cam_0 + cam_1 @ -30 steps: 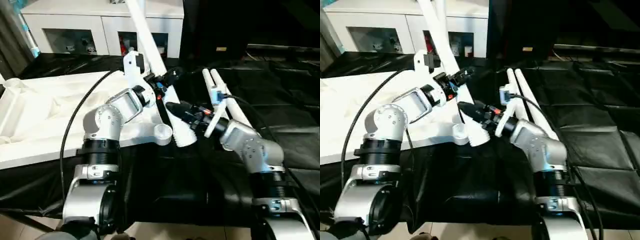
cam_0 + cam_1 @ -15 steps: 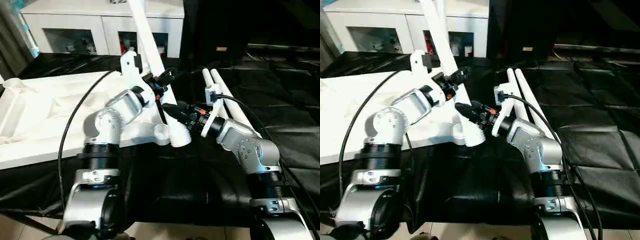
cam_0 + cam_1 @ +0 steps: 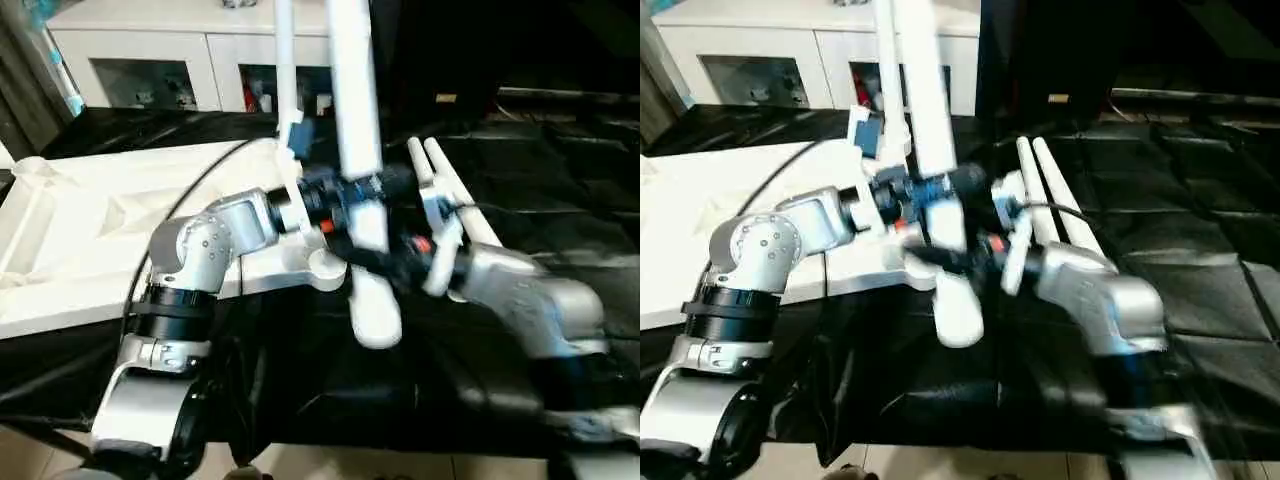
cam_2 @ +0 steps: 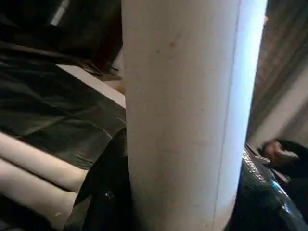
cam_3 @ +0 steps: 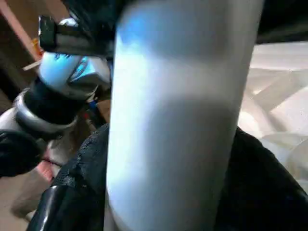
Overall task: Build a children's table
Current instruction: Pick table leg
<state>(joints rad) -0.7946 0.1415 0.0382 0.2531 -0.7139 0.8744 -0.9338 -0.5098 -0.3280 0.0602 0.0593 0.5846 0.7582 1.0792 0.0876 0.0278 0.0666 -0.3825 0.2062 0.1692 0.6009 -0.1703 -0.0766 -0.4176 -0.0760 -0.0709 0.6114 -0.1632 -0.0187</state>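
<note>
The white square table top (image 3: 90, 230) lies underside up at the left, with a round corner socket (image 3: 325, 268) at its near right corner. A white table leg (image 3: 355, 110) stands almost upright in the air just right of that socket, its lower end (image 3: 375, 320) hanging over the black cloth. My left gripper (image 3: 345, 195) is shut on the leg at mid-height; its dark fingers (image 4: 108, 192) hug the tube (image 4: 183, 120). My right gripper (image 3: 385, 262) is at the leg just below, the tube (image 5: 183, 120) close before its camera. The picture is smeared by motion.
Two more white legs (image 3: 440, 170) lie side by side on the black cloth (image 3: 570, 190) behind my right arm. A white cabinet with glass doors (image 3: 200, 60) stands at the back. The cloth's front edge runs along the bottom of the eye views.
The leg has swung from a lean to the back left to nearly upright and come nearer. Both arms moved with it, and the right forearm has dropped lower.
</note>
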